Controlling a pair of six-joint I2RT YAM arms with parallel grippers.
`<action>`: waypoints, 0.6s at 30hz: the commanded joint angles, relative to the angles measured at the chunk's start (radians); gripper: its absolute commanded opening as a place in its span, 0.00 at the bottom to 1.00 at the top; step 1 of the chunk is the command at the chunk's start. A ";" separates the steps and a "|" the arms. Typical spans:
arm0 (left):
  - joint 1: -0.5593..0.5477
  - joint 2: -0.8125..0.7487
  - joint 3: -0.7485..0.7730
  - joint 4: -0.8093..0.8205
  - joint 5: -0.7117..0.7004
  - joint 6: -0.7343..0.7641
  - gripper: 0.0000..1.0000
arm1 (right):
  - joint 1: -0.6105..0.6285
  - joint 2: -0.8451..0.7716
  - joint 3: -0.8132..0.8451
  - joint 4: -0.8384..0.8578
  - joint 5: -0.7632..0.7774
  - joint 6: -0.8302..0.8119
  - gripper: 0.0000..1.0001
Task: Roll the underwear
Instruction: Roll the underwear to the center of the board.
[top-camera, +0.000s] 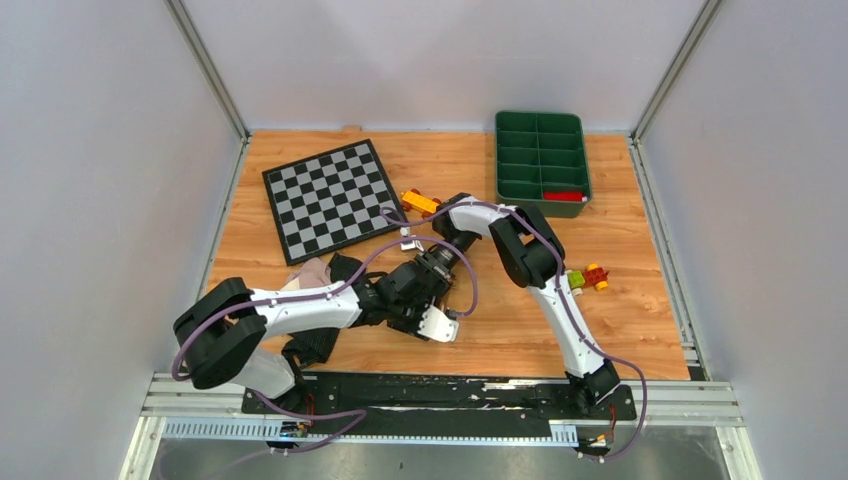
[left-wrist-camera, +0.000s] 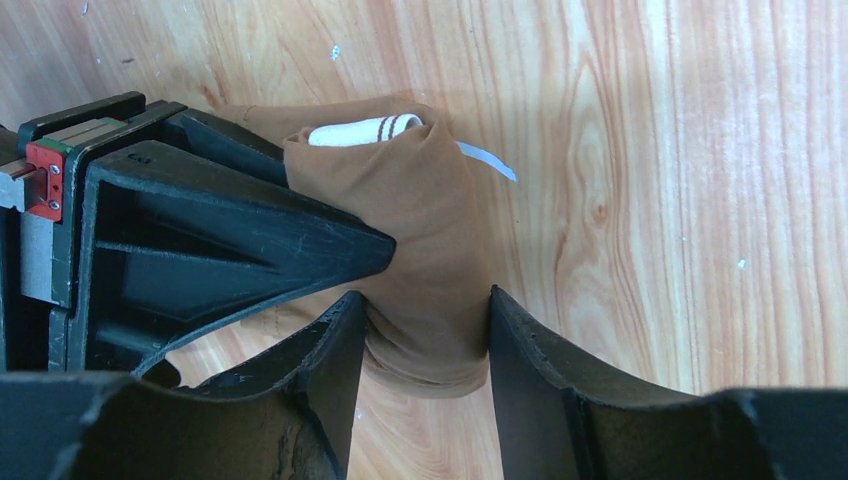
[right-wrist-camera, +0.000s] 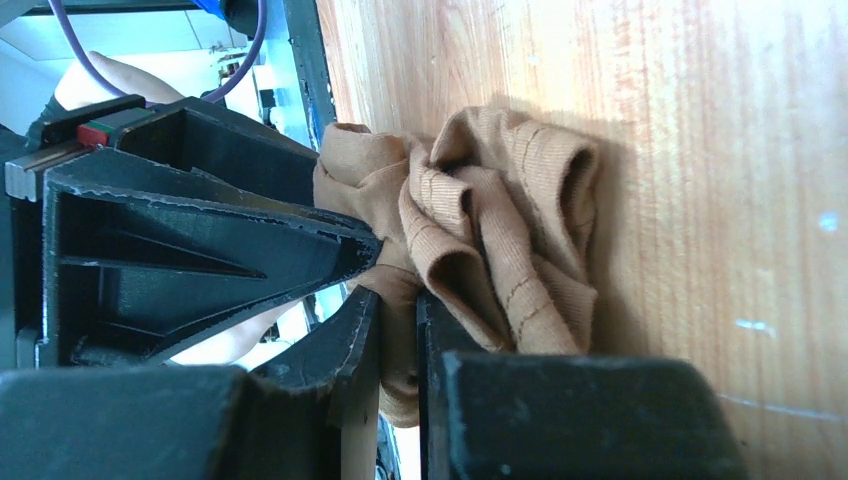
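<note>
The tan-brown underwear (left-wrist-camera: 420, 220) lies bunched on the wooden table, its cream waistband (left-wrist-camera: 365, 130) rolled at the far end. My left gripper (left-wrist-camera: 425, 325) is closing on the near end of this bundle, a finger on each side. In the right wrist view the same tan-brown underwear (right-wrist-camera: 500, 230) shows as crumpled folds, and my right gripper (right-wrist-camera: 400, 330) is shut on one fold. From above, both grippers (top-camera: 410, 300) meet mid-table and hide this garment. A pale pink-beige underwear (top-camera: 312, 272) and a black one (top-camera: 346, 267) lie just left of them.
A checkerboard mat (top-camera: 330, 198) lies at the back left. A green divided bin (top-camera: 541, 160) stands at the back right with a red piece inside. Orange-yellow blocks (top-camera: 420, 202) sit behind the grippers, and a small toy (top-camera: 590, 277) lies by the right arm.
</note>
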 joint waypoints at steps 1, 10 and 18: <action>-0.042 0.063 0.005 0.099 -0.047 -0.040 0.53 | 0.004 0.066 -0.014 0.106 0.195 -0.067 0.03; -0.046 0.110 0.079 -0.053 0.017 -0.024 0.00 | 0.002 0.021 -0.037 0.100 0.220 -0.073 0.13; -0.046 0.141 0.184 -0.312 0.139 -0.035 0.00 | -0.097 -0.196 0.053 0.005 0.261 -0.086 0.44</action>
